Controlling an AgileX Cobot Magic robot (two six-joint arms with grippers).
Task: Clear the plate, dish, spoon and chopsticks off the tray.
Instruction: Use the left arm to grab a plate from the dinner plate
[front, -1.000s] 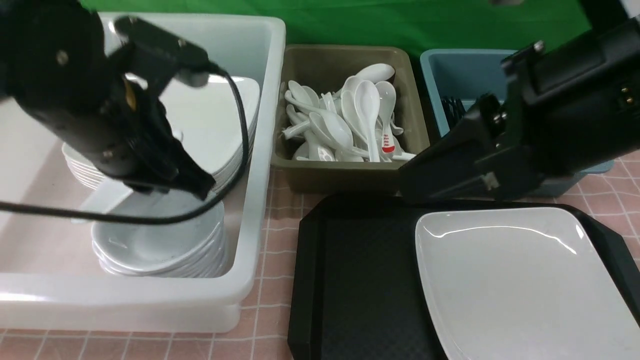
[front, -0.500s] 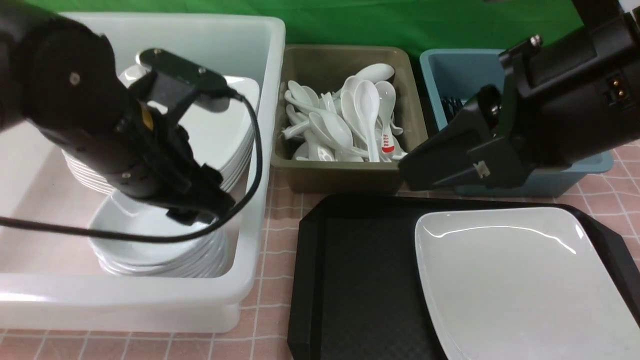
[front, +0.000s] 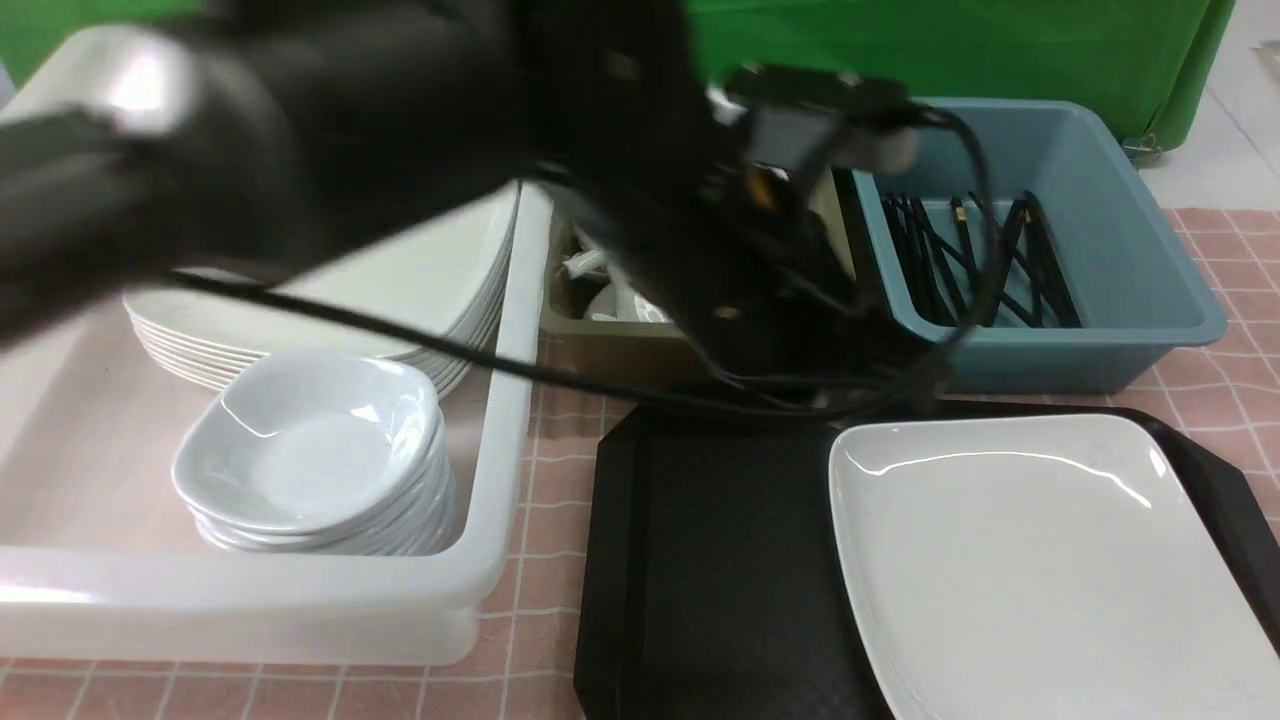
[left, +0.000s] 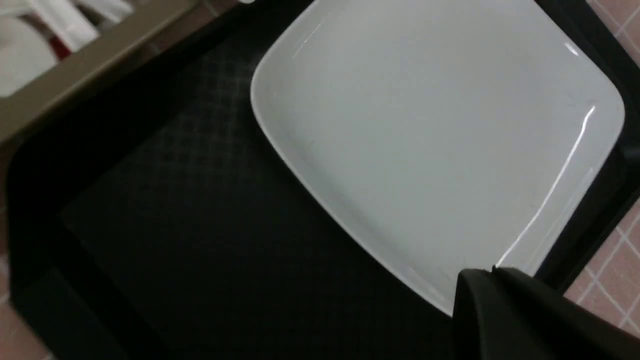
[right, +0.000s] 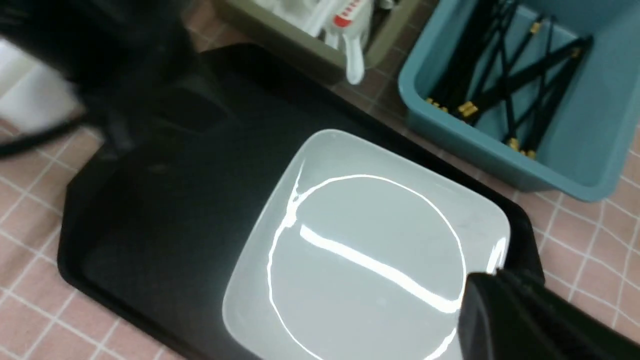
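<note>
left pincer (left: 495, 290) near plate (left: 430, 125) edge, grip unreadable | plate on tray (left: 175, 225) | right pincer (right: 500, 305) grip unreadable

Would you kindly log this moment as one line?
plate on tray | left arm over tray's far rim, blurred | jaws unclear

The plate (front: 1040, 570) was seen to be glossy and smooth, with bright highlights. The tray (front: 720, 560) was finished in matt black plastic, cross-hatch textured.
</note>
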